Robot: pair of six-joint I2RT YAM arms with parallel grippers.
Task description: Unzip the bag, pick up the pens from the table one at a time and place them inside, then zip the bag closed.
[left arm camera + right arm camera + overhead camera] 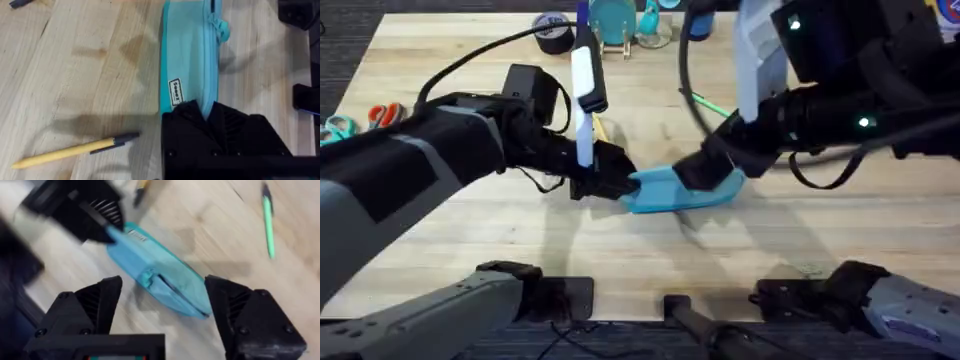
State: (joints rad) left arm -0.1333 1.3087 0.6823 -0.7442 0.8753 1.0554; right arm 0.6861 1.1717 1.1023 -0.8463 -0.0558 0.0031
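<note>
Left claw (207,112) pinched on the left end of the bag (675,190), fingers closed over the fabric. Bag is held up on its edge mid-surface (470,235), between both arms. Zipper runs along the top, pull (222,27) sits partway along the track. Can't tell how far it is unzipped; nothing visible inside. White tag (175,93) near the clamped end has dark print, too small to read. Yellow pen (75,150) lies on the wood just beside the left claw, apart from the bag. Right claw (162,302) is wide open, holding nothing, hovering over the bag's right end. Green pen (269,222) lies on the surface beyond the bag, well apart.
</note>
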